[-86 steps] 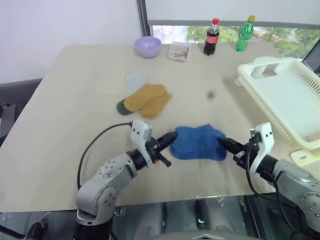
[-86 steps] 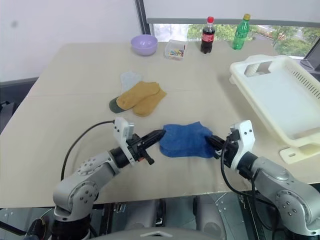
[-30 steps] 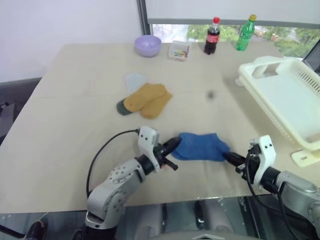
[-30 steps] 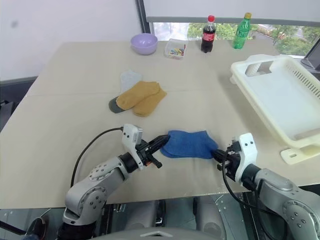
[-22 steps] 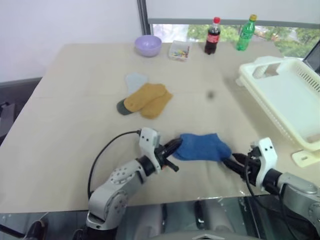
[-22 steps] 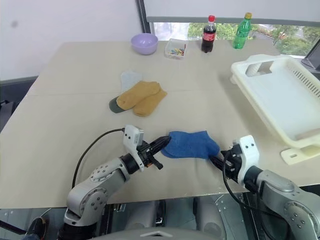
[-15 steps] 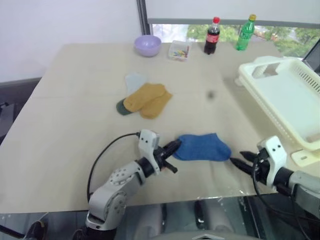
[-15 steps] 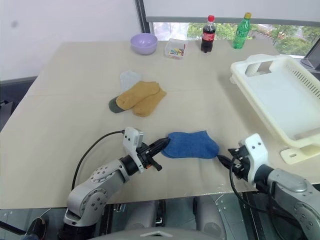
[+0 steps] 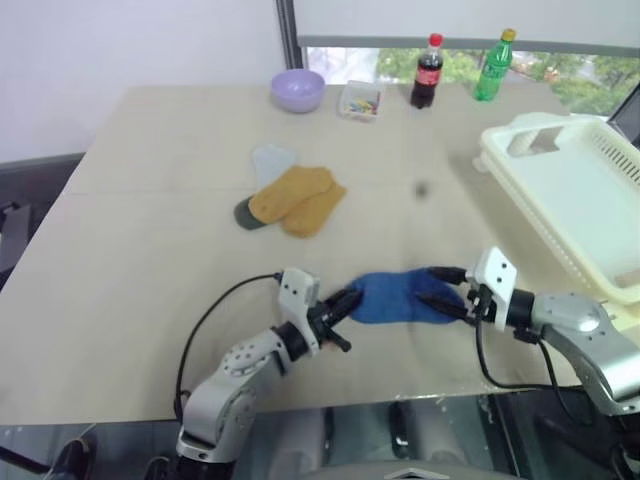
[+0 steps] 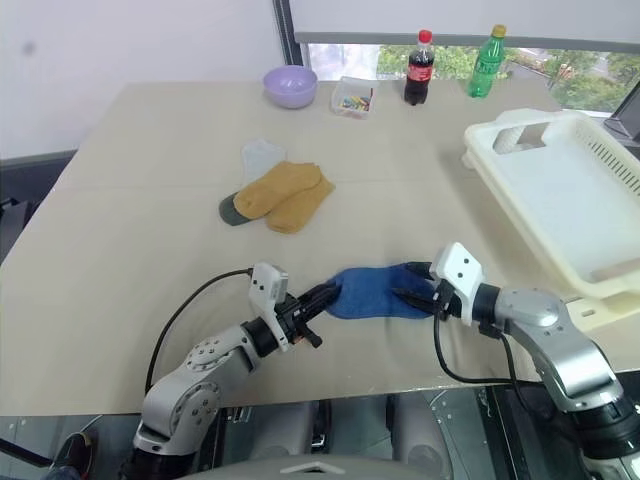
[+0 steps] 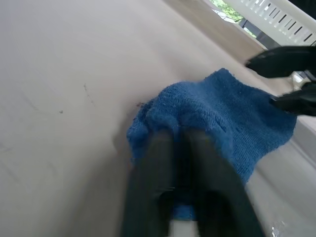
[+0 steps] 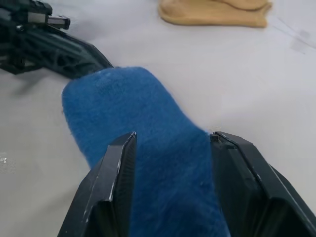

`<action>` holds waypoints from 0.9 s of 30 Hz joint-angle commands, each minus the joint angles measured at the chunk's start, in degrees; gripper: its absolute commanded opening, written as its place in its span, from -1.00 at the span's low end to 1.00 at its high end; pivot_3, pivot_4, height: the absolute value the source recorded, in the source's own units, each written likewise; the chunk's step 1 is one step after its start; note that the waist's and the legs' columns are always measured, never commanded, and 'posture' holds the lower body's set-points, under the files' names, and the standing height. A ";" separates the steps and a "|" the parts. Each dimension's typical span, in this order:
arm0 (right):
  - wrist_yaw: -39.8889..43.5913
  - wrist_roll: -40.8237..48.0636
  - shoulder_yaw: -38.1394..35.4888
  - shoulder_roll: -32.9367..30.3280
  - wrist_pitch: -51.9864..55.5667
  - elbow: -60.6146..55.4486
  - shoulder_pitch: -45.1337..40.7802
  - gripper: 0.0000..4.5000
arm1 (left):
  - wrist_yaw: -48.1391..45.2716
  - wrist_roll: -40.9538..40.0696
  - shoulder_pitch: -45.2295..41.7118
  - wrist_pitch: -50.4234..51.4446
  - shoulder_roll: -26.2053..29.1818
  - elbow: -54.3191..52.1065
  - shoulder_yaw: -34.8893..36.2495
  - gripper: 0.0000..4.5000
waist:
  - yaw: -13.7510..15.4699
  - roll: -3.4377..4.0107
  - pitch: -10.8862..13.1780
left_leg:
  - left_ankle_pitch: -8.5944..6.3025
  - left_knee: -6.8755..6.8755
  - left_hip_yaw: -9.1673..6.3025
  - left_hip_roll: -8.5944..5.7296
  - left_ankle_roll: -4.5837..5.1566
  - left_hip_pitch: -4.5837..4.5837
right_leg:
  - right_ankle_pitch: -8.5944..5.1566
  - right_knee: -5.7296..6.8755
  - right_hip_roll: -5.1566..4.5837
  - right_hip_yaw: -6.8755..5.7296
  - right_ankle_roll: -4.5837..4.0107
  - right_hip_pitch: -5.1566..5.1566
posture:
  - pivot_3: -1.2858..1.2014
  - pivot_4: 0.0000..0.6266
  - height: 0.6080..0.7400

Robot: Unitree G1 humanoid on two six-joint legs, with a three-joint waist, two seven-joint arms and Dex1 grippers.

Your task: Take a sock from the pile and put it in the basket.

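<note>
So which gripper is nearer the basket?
Right. The right gripper sits at the blue sock's end facing the basket; the left gripper is at the sock's far end.

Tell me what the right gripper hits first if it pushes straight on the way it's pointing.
The blue sock: the right gripper is open, its fingers straddling the near end. Beyond the sock lies the left gripper, which it would probably meet next.
</note>
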 commanded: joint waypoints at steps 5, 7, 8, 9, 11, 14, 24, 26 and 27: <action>6.35 -3.60 3.06 1.97 -4.29 7.14 -4.32 0.08 | -1.30 1.23 -0.50 -2.99 0.04 0.73 -0.79 0.87 | -0.08 0.00 0.00 | 0.00 0.00 0.09 -0.01 0.00 0.08 | 0.05 0.05 0.00 0.07 -0.07 0.02 | 0.03 -0.52 1.00; 6.69 -4.89 3.63 2.62 -4.70 9.25 -5.25 0.08 | -1.45 1.44 -0.59 -3.21 0.07 0.88 -0.87 0.99 | -0.08 0.00 0.00 | 0.00 0.00 0.08 0.00 0.00 0.14 | 0.05 0.12 0.00 0.08 -0.07 0.05 | 0.03 -0.52 1.00; 6.84 -5.52 3.82 2.88 -5.00 10.25 -5.63 0.08 | -1.49 1.61 -0.62 -3.32 0.15 0.91 -0.92 0.99 | -0.09 0.01 0.00 | 0.00 0.00 0.07 0.00 0.00 0.17 | 0.04 0.14 0.01 0.07 -0.07 0.08 | 0.03 -0.52 1.00; 7.04 -6.00 3.86 3.12 -5.25 10.91 -5.86 0.08 | -1.52 1.75 -0.64 -3.41 0.19 0.93 -0.95 0.99 | -0.11 0.01 0.00 | 0.00 0.00 0.08 0.00 0.00 0.20 | 0.02 0.15 0.02 0.08 -0.03 0.10 | 0.03 -0.52 1.00; 7.26 -7.41 4.52 3.12 -5.02 12.60 -6.38 0.08 | -1.46 2.42 -0.91 -3.39 0.73 0.90 -1.00 0.99 | -0.13 0.01 0.00 | 0.00 0.01 0.08 0.00 0.00 0.24 | 0.02 0.18 0.02 0.08 -0.04 0.13 | 0.03 -0.52 1.00; 6.92 -10.34 5.81 2.64 -4.11 14.82 -6.81 0.08 | -1.11 2.52 -1.35 -2.67 1.51 0.73 -0.01 0.99 | -0.19 0.01 -0.01 | 0.00 0.02 0.09 0.00 0.00 0.32 | 0.02 0.21 0.02 0.10 -0.03 0.18 | 0.03 -0.52 1.00; 4.57 -13.02 7.25 3.77 -1.43 14.25 -5.91 0.08 | -1.70 -19.47 -3.33 17.61 2.81 1.10 9.01 0.99 | -0.39 -0.08 -0.09 | 0.00 0.12 0.03 0.10 0.00 0.59 | -0.04 0.27 -0.01 0.05 0.06 0.45 | 0.03 -0.52 1.00; 4.33 -13.04 7.27 4.27 -0.90 13.87 -6.01 0.08 | 0.18 -19.37 -5.09 22.63 3.86 2.33 7.67 0.99 | -0.38 -0.15 -0.13 | 0.00 0.12 0.01 0.07 0.00 0.74 | -0.04 0.27 -0.01 0.03 0.07 0.60 | 0.03 -0.52 1.00; 4.27 -13.10 7.28 4.46 -0.67 13.71 -6.04 0.08 | 1.38 -19.27 -6.09 24.85 4.03 3.00 7.11 0.99 | -0.38 -0.18 -0.15 | 0.00 0.11 -0.01 0.04 0.00 0.85 | -0.04 0.27 0.00 0.01 0.07 0.70 | 0.03 -0.52 1.00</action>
